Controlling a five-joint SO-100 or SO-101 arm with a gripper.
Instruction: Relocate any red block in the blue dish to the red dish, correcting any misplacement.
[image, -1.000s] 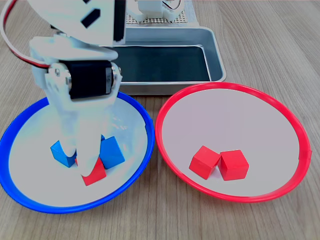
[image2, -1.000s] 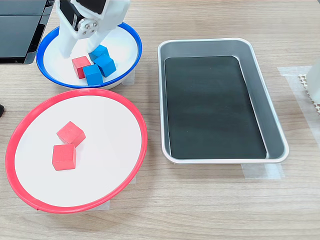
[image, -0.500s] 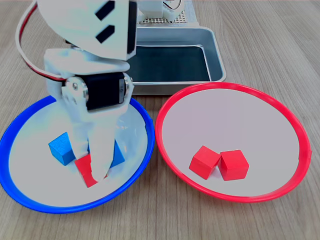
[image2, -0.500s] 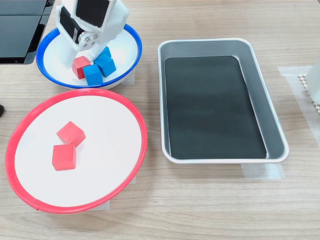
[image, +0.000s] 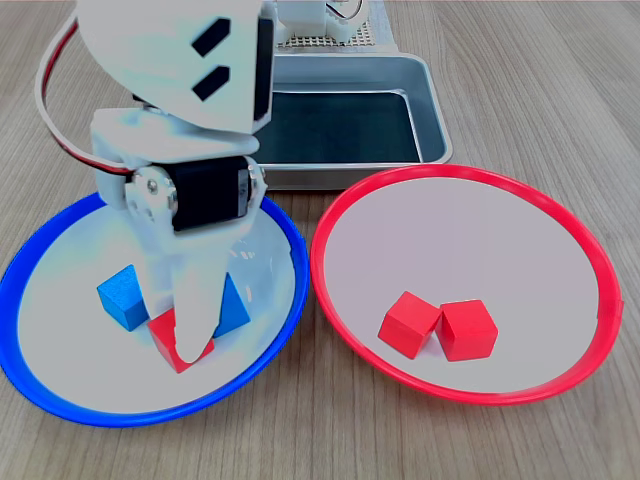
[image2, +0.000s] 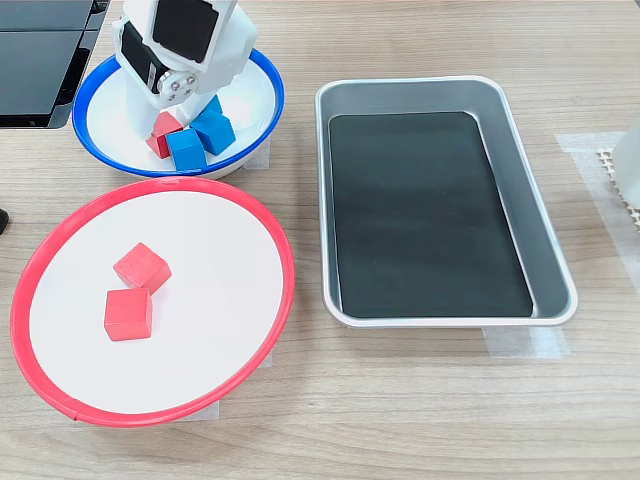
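1. At the lower left of the first exterior view, the gripper (image: 178, 335) reaches down into the blue dish (image: 60, 395), its white fingers closed around the red block (image: 168, 335).
2. Blue cubes (image: 122, 297) sit beside that block.
3. At lower right, the red dish (image: 560, 215) holds two red cubes (image: 438, 326).

I can read no text, label, brand, number or sign anywhere from here, in either exterior view; every surface I see is plain and unmarked.
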